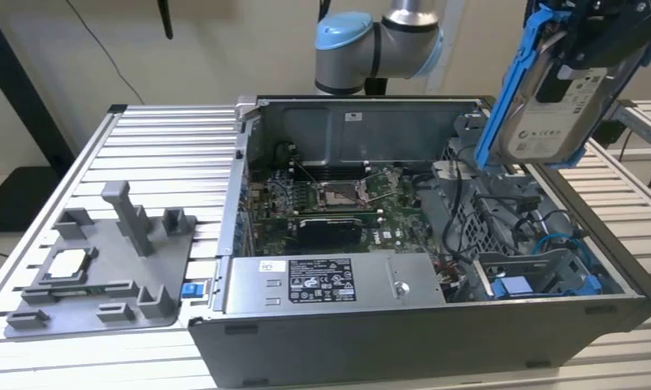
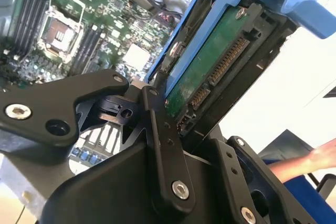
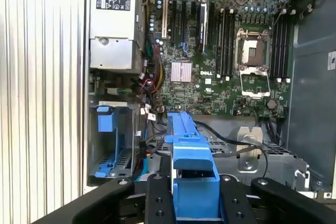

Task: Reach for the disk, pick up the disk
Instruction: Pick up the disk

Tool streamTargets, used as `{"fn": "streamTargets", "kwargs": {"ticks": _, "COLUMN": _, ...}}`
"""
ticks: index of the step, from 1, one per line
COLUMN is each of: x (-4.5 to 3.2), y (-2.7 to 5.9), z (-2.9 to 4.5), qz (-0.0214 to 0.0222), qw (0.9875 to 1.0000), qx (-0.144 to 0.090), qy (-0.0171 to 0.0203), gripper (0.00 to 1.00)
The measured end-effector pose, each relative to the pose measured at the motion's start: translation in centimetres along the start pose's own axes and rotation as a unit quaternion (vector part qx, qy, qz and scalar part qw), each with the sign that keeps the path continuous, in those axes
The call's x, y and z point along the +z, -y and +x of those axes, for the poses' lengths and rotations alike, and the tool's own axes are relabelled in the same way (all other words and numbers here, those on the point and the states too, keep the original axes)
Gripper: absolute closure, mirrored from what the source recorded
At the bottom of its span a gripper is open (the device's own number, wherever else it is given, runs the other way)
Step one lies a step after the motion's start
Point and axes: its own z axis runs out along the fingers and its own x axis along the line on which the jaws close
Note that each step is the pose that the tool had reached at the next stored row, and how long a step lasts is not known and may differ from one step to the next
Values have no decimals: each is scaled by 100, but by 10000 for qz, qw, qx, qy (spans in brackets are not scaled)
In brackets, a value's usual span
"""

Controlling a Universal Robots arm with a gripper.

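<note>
Hand (image 1: 605,36) clamped on disk (image 1: 551,114), disk upright, well above open computer case (image 1: 412,341), clear of its walls.

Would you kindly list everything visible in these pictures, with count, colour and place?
Silver-grey metal hard disk in blue plastic rails: one, held up above the case at the exterior view's right, clear of it.
Open grey metal computer case: one, lying on the table, side off.
Green motherboard: one, inside the case, processor socket empty.
Silver power supply box with label: one, at the case's near wall.
Blue plastic drive bracket: one, in the grey bay, no drive in it.
Grey plastic fixture tray: one, at the exterior view's left on the table.
Slatted aluminium table: one, silver, under everything.
Person's hand: one, in the second wrist view.
Black gripper: one, shut on the disk.
</note>
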Motion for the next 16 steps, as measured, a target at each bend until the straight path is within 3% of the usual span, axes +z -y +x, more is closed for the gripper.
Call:
{"fn": "streamTargets", "kwargs": {"ticks": 1, "x": -1, "y": -1, "z": 47, "qz": 0, "qw": 10000, "qx": 0, "qy": 2, "gripper": 100}}
{"fn": "streamTargets", "kwargs": {"ticks": 2, "x": -1, "y": -2, "z": 140, "qz": 0, "qw": 10000, "qx": 0, "qy": 5, "gripper": 100}}
{"fn": "streamTargets", "kwargs": {"ticks": 10, "x": -5, "y": -6, "z": 506, "qz": 0, "qw": 10000, "qx": 0, "qy": 6, "gripper": 100}}
{"fn": "streamTargets", "kwargs": {"ticks": 16, "x": -6, "y": -11, "z": 692, "qz": 0, "qw": 10000, "qx": 0, "qy": 7, "gripper": 100}}
